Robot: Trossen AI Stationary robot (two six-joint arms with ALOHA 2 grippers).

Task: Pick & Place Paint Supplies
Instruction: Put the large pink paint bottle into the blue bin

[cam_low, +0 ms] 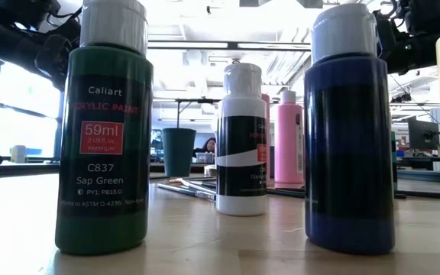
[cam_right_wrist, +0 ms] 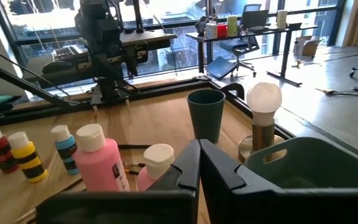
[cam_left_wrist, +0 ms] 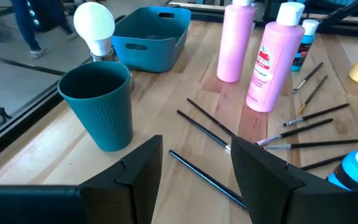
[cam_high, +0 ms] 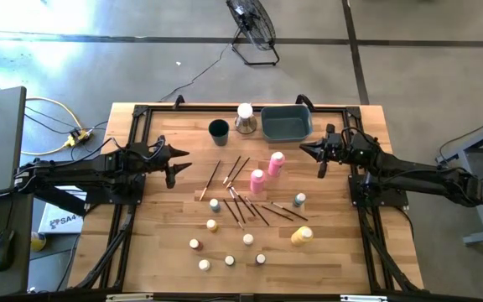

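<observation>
Overhead, left claw (cam_high: 174, 164) half-spread and empty left of the brushes (cam_left_wrist: 207, 127); right claw (cam_high: 319, 155) closed, empty.

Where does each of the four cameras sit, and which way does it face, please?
High view: above the table, looking straight down; both arms show, left gripper and right gripper.
Low view: at tabletop height, facing the room past a green paint bottle; arm parts at the top corners.
Left wrist view: looks past its open fingers at brushes.
Right wrist view: looks past its shut fingers.
Shared: the dark cup shows in both wrist views.
</observation>
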